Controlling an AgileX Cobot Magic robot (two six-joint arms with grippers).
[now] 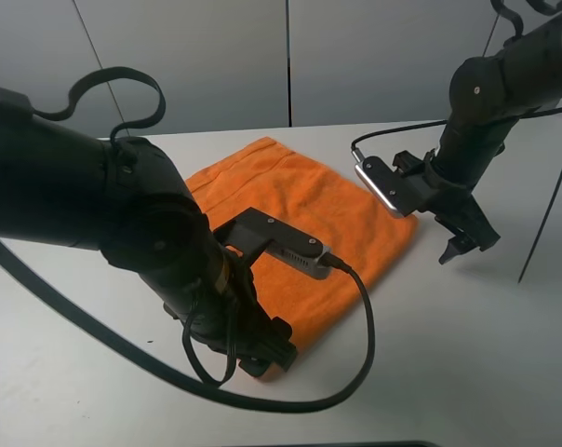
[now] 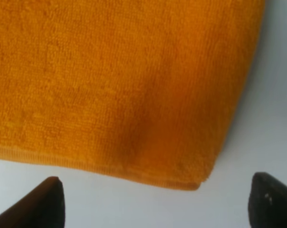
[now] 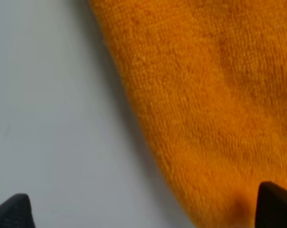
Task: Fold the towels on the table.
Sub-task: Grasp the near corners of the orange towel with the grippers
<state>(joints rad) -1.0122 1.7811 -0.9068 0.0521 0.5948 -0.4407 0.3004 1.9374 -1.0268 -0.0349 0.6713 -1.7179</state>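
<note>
The orange towel (image 1: 300,209) lies flat on the white table (image 1: 467,354), folded into a rough rectangle; its white label does not show. My left gripper (image 1: 267,356) is open and empty at the towel's near corner. In the left wrist view that corner (image 2: 196,180) lies just ahead of the spread fingertips (image 2: 43,204), on the bare table (image 2: 272,95). My right gripper (image 1: 467,244) is open and empty beside the towel's right corner. In the right wrist view the towel's edge (image 3: 191,118) runs between the fingertips (image 3: 276,204), one over cloth, the other over table (image 3: 48,95).
Black cables loop from my left arm over the table's front (image 1: 365,345). A thin dark rod or cable (image 1: 546,219) slants down at the far right. A grey wall (image 1: 290,56) stands behind the table.
</note>
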